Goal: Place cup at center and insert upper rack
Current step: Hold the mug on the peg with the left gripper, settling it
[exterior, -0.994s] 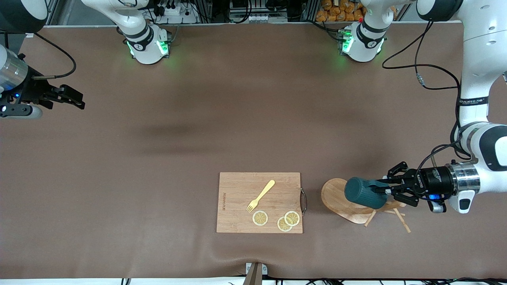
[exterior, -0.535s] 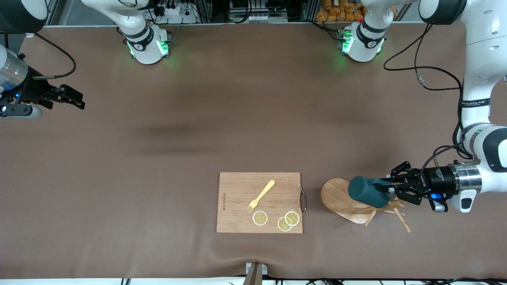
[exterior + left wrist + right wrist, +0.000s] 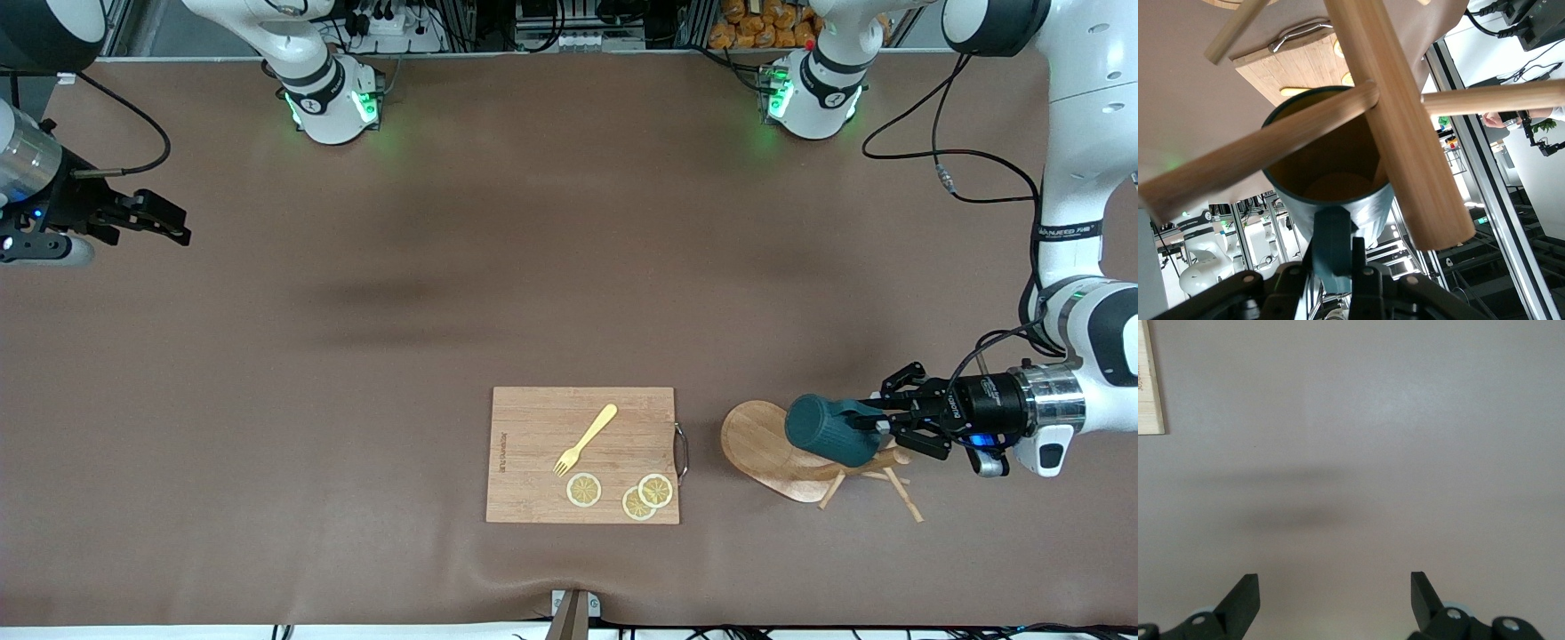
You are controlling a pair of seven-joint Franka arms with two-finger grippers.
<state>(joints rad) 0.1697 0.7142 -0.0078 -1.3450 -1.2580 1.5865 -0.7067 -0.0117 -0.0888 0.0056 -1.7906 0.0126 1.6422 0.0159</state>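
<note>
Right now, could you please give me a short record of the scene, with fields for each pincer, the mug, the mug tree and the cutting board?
left pincer: shut on the mug's handle, over the mug tree
right pincer: open, holding nothing, waiting at the right arm's end of the table
mug: on its side, its mouth against the pegs
mug tree: upright beside the cutting board
cutting board: carries a fork and three lemon slices

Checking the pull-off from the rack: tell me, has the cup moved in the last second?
Yes. The cup, gripped by the left hand, slid along the standing rack, away from the cutting board.
</note>
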